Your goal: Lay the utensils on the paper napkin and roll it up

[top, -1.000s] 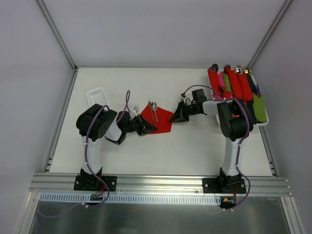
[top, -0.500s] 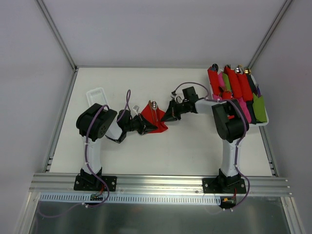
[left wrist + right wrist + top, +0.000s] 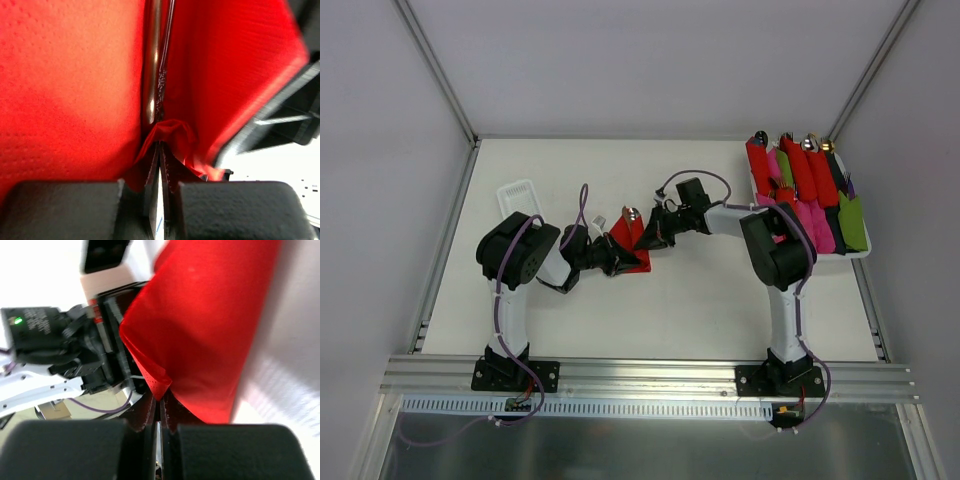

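Note:
The red paper napkin (image 3: 630, 243) lies folded over near the table's middle, with the utensils inside; a silvery spoon head (image 3: 631, 213) pokes out at its far end. In the left wrist view the napkin (image 3: 65, 85) fills the frame and slim metal handles (image 3: 152, 65) lie in its crease. My left gripper (image 3: 616, 262) is shut on the napkin by the ends of the handles. My right gripper (image 3: 654, 237) is shut on the napkin's right corner (image 3: 160, 387) and holds that flap lifted over the utensils.
A white tray (image 3: 858, 252) at the far right holds several red, pink and green rolled bundles (image 3: 805, 180). A small white basket (image 3: 516, 197) stands at the left behind my left arm. Grey walls close the table on three sides.
My right gripper has moved left with the napkin's right corner, folding it over the utensils. The flat napkin has narrowed into a fold. My left gripper has kept its hold.

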Motion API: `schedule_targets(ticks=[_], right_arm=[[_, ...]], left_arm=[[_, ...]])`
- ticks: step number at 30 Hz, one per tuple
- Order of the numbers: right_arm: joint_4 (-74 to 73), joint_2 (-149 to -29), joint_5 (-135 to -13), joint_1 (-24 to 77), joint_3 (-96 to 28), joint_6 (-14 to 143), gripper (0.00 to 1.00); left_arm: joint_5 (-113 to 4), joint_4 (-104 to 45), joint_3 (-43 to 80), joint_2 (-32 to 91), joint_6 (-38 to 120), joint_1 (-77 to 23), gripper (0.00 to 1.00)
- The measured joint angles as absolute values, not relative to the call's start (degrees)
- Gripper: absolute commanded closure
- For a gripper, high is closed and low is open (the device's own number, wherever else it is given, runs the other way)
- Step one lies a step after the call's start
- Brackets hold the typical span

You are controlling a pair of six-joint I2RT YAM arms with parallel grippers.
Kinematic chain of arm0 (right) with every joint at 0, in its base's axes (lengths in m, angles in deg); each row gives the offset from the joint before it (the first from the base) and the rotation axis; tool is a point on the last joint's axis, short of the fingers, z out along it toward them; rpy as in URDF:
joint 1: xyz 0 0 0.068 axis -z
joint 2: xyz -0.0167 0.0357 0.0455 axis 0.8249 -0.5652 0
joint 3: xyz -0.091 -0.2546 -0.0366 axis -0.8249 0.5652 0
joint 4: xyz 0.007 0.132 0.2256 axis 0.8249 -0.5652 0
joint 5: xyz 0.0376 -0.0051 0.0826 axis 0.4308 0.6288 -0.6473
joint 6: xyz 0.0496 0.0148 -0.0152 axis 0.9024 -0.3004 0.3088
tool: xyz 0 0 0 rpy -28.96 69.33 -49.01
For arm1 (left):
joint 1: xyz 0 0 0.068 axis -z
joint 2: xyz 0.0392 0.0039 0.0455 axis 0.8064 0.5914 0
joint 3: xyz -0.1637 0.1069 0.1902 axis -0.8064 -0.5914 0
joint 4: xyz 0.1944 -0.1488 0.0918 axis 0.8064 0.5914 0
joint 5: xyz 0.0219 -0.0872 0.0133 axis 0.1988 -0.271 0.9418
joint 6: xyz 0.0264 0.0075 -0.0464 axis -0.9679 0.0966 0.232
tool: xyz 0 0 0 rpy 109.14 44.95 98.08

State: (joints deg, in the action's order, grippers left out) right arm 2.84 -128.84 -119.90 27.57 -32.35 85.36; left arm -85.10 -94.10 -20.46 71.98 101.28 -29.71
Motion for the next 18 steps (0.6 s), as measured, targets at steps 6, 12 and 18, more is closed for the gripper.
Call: schedule_targets(ticks=[6,12,18], right_arm=[[2.8,-131.1,-118.9,28.0,-32.3,86.3,0.97],[2.2,-129.6,-118.9,32.3,-30.9,83.9,0.86],[-3.3,-126.6,-118.3,39.5,-30.8,77.2,0.55]], left_arm=[[-85.1,-93.9,-20.4,72.0,101.2,-29.7,1.00],[-85.1,-93.7,-20.4,72.0,101.1,-29.7,1.00],[-85.1,-93.4,-20.2,72.0,101.0,-29.7,1.00]])
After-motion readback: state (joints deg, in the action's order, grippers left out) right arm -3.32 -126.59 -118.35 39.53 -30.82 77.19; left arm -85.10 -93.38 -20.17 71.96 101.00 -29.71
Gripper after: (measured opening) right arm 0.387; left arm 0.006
